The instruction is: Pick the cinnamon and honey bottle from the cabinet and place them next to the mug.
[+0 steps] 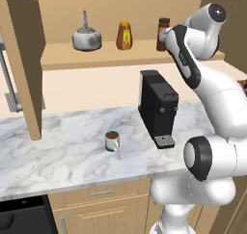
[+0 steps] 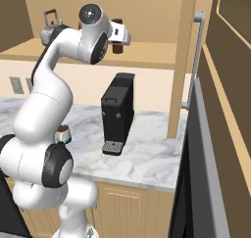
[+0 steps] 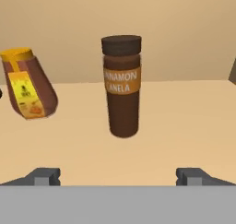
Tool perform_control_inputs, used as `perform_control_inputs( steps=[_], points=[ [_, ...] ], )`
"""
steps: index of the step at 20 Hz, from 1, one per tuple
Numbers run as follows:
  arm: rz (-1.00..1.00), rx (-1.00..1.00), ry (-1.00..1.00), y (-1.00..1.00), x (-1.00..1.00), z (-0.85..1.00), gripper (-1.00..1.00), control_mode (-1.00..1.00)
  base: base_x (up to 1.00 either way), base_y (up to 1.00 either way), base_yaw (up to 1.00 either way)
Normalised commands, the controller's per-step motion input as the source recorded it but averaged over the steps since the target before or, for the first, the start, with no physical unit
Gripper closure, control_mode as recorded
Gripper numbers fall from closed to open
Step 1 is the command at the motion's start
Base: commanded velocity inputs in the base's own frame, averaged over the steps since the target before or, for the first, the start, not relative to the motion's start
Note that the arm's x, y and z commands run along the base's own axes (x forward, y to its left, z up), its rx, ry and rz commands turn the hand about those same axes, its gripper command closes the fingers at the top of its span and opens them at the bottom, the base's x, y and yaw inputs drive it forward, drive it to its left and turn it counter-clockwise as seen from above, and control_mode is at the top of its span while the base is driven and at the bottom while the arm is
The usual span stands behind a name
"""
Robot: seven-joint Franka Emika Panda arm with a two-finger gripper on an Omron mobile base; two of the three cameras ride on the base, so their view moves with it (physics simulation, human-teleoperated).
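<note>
The cinnamon (image 3: 122, 87), a slim dark brown jar with an orange label band, stands upright on the cabinet (image 1: 96, 57) shelf, straight ahead of my gripper (image 3: 119, 177). The jaws are open, wide apart and short of the jar, with nothing between them. The honey bottle (image 3: 27, 87), amber with a yellow label and orange cap, stands to the jar's left. From the left base both show on the shelf: honey bottle (image 1: 124, 35), and cinnamon (image 1: 163, 32) partly behind my arm. The silvery mug (image 1: 112, 141) sits on the marble counter (image 1: 58, 151) below.
A round grey kettle (image 1: 87, 38) stands at the shelf's left. A black coffee machine (image 1: 158, 108) stands on the counter right of the mug. The cabinet's open door hangs above the counter at left. A dark tall door (image 2: 206, 173) stands at far right.
</note>
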Motion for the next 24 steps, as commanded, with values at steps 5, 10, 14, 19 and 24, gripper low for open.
perform_control_inputs(
  steps=[5, 10, 14, 19, 24],
  points=[
    [0.00, -0.08, -0.03, 0.00, 0.23, 0.00, -1.00, -1.00, 0.00, 0.00, 0.00],
    [0.00, -0.03, -0.02, 0.00, 0.32, -0.01, -1.00, -1.00, 0.00, 0.00, 0.00],
    [0.00, 0.00, 0.07, 0.00, 0.32, -0.03, -1.00, -1.00, 0.00, 0.00, 0.00],
    [0.00, 0.04, 0.02, 0.00, 0.09, 0.00, -1.00, -1.00, 0.00, 0.00, 0.00],
    [0.00, 0.08, 0.03, 0.00, 0.06, 0.02, -1.00, -1.00, 0.00, 0.00, 0.00]
  ],
)
